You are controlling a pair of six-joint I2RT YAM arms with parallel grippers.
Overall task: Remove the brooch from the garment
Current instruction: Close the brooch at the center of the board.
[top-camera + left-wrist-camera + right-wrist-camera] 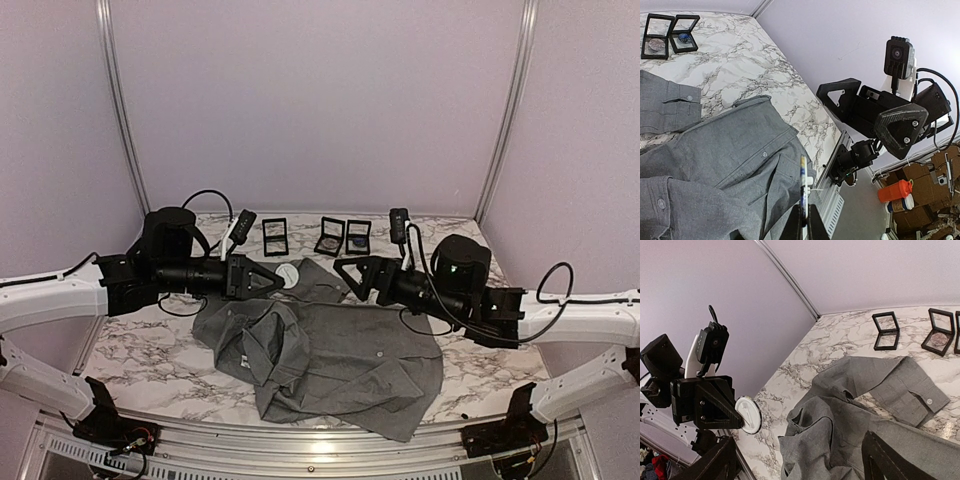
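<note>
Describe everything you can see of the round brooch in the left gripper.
The brooch is a thin round disc, its visible face white with a thin pin across it and a slightly raised rim; edge-on it hints at blue and yellow. The shut left gripper pinches one edge, holding it in the air, clear of the grey shirt.

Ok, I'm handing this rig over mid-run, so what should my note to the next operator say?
Left hand: shut on the brooch, a white disc held in the air, clear of the shirt.
Right hand: open, empty, above the shirt's far edge.
Shirt lies crumpled on the table; small black boxes sit at the back.
Done: the brooch looks off the shirt.
Left: probably passing it to the right hand, then setting it down away from the shirt.
</note>
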